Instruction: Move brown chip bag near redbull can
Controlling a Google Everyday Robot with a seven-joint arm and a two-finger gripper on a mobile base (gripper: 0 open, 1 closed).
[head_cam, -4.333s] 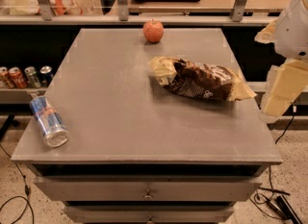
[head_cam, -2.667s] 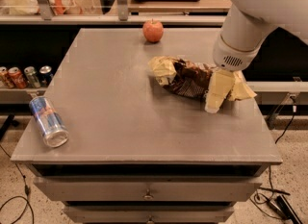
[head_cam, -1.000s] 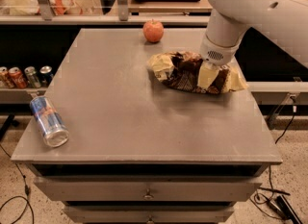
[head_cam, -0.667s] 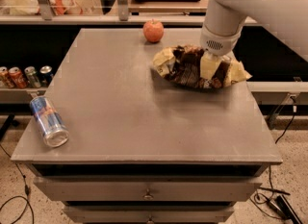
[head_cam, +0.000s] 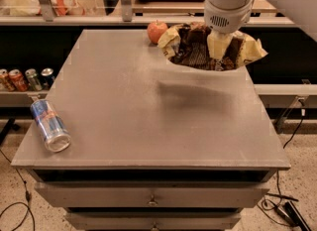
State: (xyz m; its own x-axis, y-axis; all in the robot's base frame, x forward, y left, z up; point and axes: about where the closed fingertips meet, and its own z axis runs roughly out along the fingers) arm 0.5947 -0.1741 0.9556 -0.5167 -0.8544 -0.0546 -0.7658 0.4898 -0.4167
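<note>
Pinching crinkly foil mid-bag looks like the risky bit here: the brown chip bag (head_cam: pixel 190 51) could slip out of the claw (head_cam: pixel 220 44) or swing on the long haul to the redbull can (head_cam: pixel 49 125), which lies on its side at the 8 o'clock corner of the surface (head_cam: pixel 124 106) and would likely roll off if bumped. The arm drops in from 1 o'clock, claw tilted off straight down and clamped on the bag, which hangs clear of the surface just beside the apple (head_cam: pixel 157 30).

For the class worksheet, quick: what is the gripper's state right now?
Gripper: shut on the brown chip bag, held above the table, far side.
</note>
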